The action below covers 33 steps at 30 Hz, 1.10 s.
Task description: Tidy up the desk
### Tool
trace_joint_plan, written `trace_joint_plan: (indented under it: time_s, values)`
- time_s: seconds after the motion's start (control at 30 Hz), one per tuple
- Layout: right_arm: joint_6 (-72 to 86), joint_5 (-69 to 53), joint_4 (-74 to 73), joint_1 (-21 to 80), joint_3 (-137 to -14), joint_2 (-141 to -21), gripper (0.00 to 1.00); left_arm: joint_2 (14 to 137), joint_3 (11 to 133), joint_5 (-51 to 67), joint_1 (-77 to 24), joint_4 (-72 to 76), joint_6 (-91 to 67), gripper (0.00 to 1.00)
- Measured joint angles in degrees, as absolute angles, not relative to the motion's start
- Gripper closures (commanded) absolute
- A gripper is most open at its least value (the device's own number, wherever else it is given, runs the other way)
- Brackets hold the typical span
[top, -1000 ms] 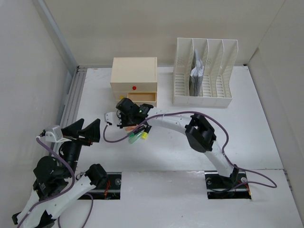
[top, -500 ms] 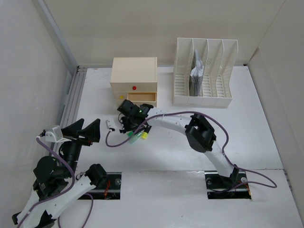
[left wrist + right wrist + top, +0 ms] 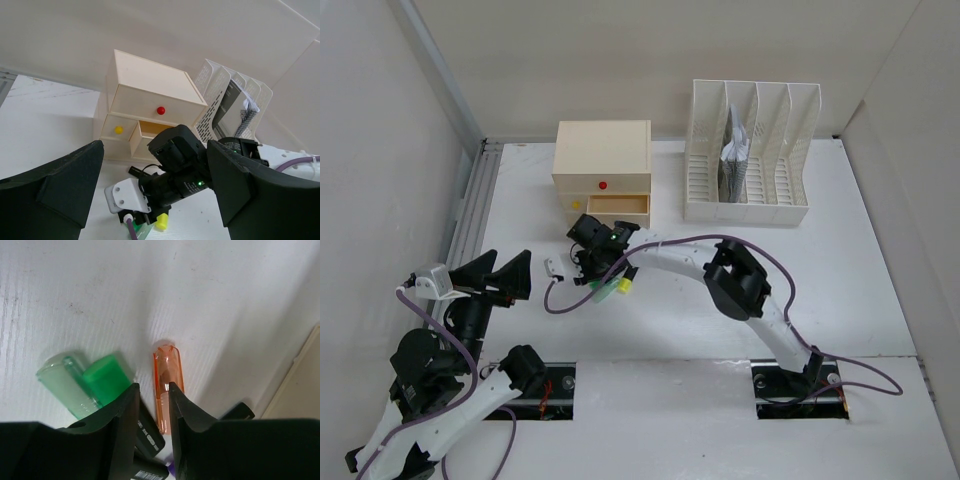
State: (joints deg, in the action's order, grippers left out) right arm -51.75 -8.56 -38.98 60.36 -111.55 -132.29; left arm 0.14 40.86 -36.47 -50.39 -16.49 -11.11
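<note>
The desk is a white tabletop. My right gripper is lowered over a small cluster of highlighters in front of the drawer box. In the right wrist view its jaws stand a little apart, open. An orange highlighter lies flat on the desk under the gap, and whether a finger touches it I cannot tell. A green highlighter with a clear cap lies to its left, and a yellow one sits beside it. My left gripper hovers wide open and empty at the left.
A beige drawer box stands at the back, its lower right drawer pulled out. A white file rack holding papers stands to the right. A purple cable loops near the highlighters. A grey rail runs along the left edge.
My right gripper's jaws have spread a little and its wrist has shifted slightly toward the near side, the cable loop moving with it. The left arm has stayed still.
</note>
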Motion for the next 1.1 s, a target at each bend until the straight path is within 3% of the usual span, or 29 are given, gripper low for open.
trace_joint_plan:
  time_s: [0.47, 1.1]
  values:
    - [-51.88, -8.4, -38.65, 59.96, -111.53, -133.08, 0.57, 0.16, 40.86, -36.47, -50.39, -16.49, -11.07, 0.18]
    - [-54.52, -12.38, -43.09, 57.58, -116.36, -136.35, 0.57, 0.14, 40.86, -36.47, -50.39, -16.49, -11.0, 0.18]
